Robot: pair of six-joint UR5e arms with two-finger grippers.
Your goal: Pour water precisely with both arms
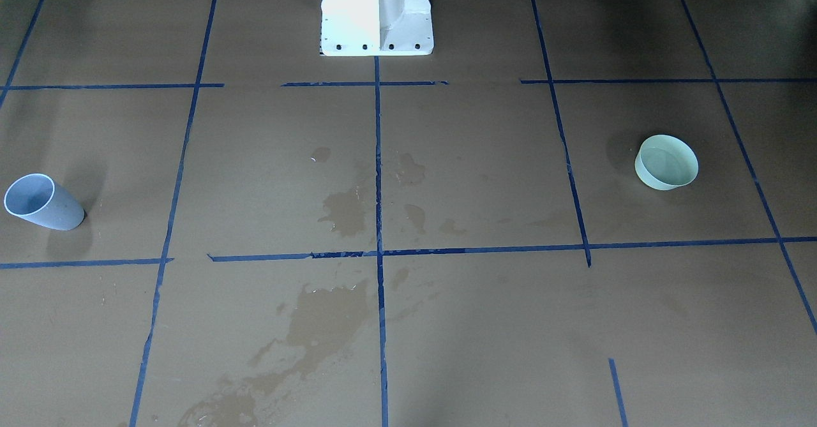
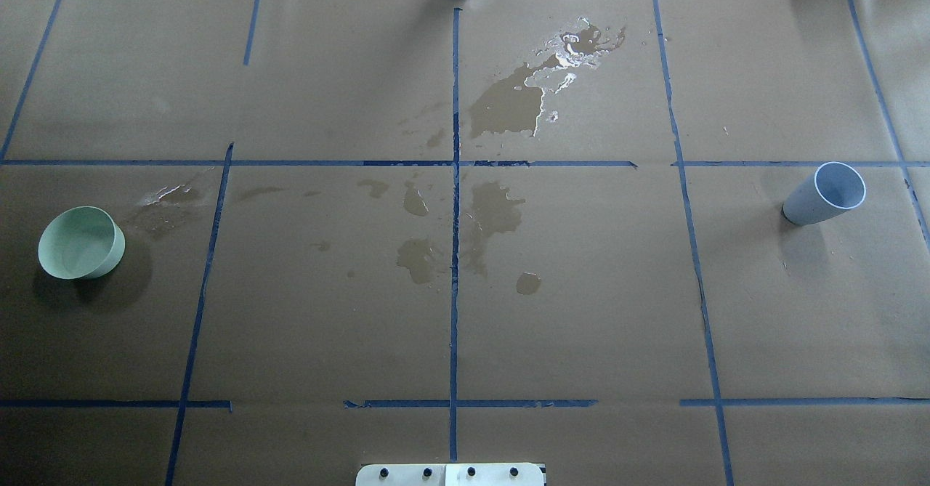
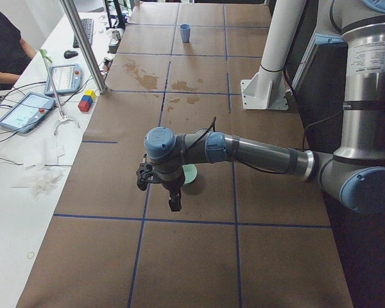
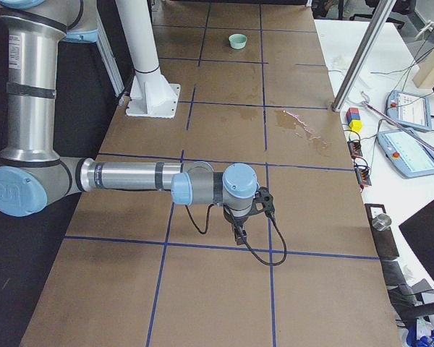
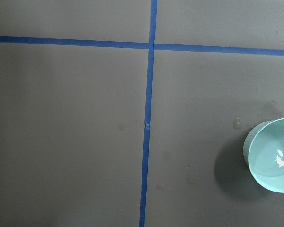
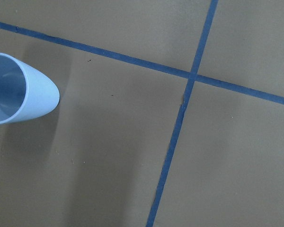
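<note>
A pale blue cup (image 1: 44,202) stands on the brown paper on my right side; it also shows in the overhead view (image 2: 826,194) and the right wrist view (image 6: 19,92). A mint green bowl (image 1: 666,162) stands on my left side (image 2: 81,243); faint glints, perhaps water, show inside it in the left wrist view (image 5: 273,155). My left gripper (image 3: 174,204) hangs over the paper just beside the bowl (image 3: 191,173). My right gripper (image 4: 238,235) points down over the paper. Neither shows in the overhead or front view, so I cannot tell whether they are open or shut.
Dark wet stains (image 2: 501,104) with glinting puddles (image 2: 574,43) mark the middle of the paper. The white pedestal (image 1: 376,12) stands at the robot's edge. A metal post (image 3: 83,45), tablets (image 3: 29,109) and a seated person (image 3: 3,45) are on the operators' side.
</note>
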